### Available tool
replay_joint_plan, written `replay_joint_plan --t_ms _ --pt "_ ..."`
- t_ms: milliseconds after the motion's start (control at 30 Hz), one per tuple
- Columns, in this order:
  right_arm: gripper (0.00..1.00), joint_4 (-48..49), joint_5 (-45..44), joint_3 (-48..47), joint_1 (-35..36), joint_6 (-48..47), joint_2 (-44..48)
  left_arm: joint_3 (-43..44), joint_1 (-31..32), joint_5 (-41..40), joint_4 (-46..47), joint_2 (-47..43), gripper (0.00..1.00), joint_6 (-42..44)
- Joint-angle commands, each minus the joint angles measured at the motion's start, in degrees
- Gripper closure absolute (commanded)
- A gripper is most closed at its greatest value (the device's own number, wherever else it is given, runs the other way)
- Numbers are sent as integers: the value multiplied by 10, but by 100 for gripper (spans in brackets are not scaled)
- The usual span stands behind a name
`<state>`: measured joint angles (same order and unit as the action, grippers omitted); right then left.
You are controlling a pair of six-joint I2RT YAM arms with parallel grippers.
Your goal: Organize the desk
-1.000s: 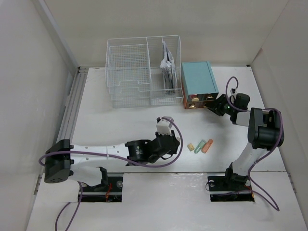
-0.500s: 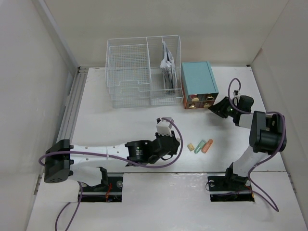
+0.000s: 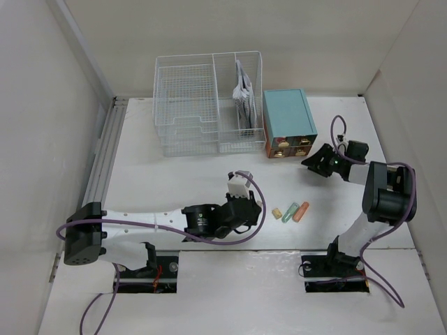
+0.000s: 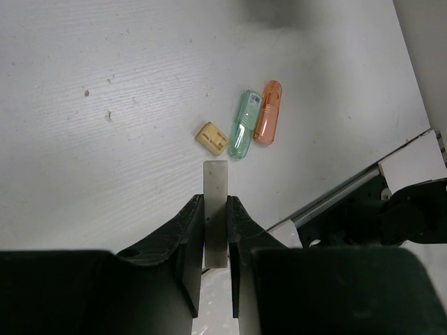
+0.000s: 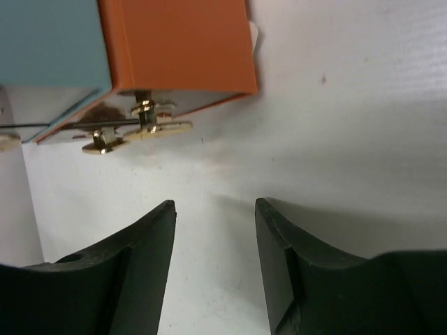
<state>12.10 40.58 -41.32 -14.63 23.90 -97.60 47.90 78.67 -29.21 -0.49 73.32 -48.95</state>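
"What's at the back of the worktop (image 3: pixel 174 174)?"

"The rack (image 3: pixel 188 105), with a striped cloth in its right compartment. The box (image 3: pixel 288 120) stands just right of it."

"And nearer the arms?"

"Right of centre, a block (image 3: pixel 276 212) and two capsules (image 3: pixel 288 212) lie in a row, with the block leftmost. The left jaws sit just left of that row, with a strip (image 4: pixel 215 183) between them. The right jaws are before the box's front right corner, apart from it."
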Motion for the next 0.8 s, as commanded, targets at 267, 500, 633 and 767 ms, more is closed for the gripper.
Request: replay_joint_plan --t_ms 267,500,633,767 --pt "45 196 56 -11 -5 134 -70 24 3 -18 4 -13 100 2" --pt "45 251 74 -6 0 173 -76 24 3 -18 4 -3 100 2" --pt "45 292 74 -6 0 200 -87 24 3 -18 9 3 100 2" --pt "46 317 69 -6 6 215 -101 24 3 -18 9 3 100 2"
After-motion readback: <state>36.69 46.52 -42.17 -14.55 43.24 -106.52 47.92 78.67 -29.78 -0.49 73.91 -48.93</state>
